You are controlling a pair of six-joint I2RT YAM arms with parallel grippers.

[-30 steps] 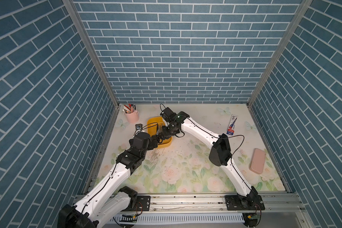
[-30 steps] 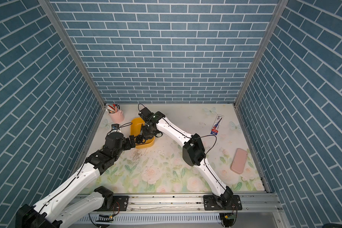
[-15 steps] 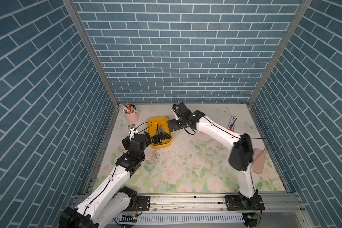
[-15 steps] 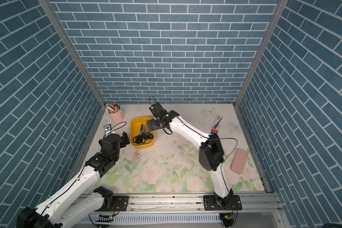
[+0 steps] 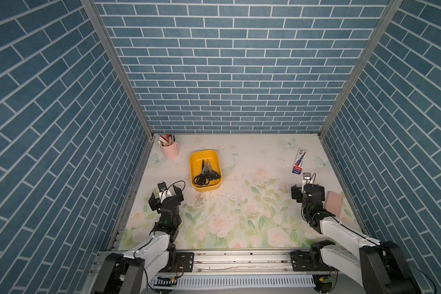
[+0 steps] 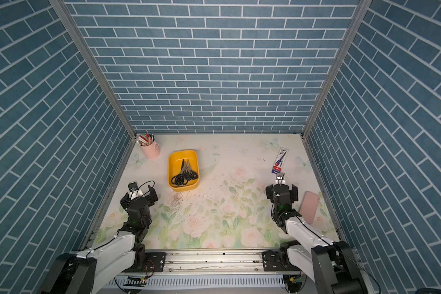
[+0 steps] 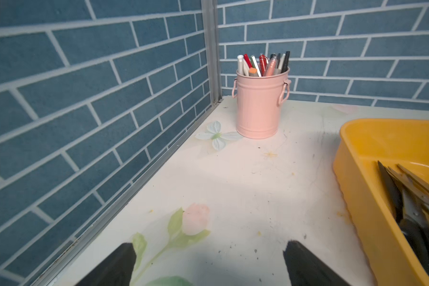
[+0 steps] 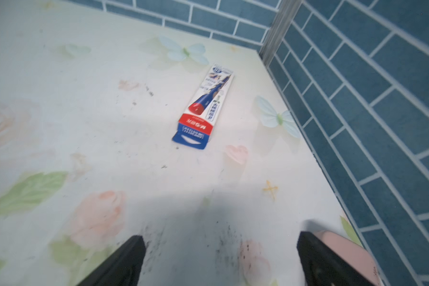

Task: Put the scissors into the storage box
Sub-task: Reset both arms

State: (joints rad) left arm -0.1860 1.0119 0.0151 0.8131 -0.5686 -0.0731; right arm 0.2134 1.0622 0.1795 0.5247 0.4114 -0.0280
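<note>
Scissors lay piled in storage box, far left: stiff, slick steel, likely best pinched at loop handles. Left gripper, right gripper gaped wide, empty.

Flat red, white and blue packet lying far right on the surface, white lettering on its red and blue bands, too blurred to read

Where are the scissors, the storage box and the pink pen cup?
scissors (image 5: 205, 178): in a top view, black handles.
storage box (image 5: 205, 188): in a top view, near wall.
pink pen cup (image 7: 258, 106): left wrist view, its side.
</note>
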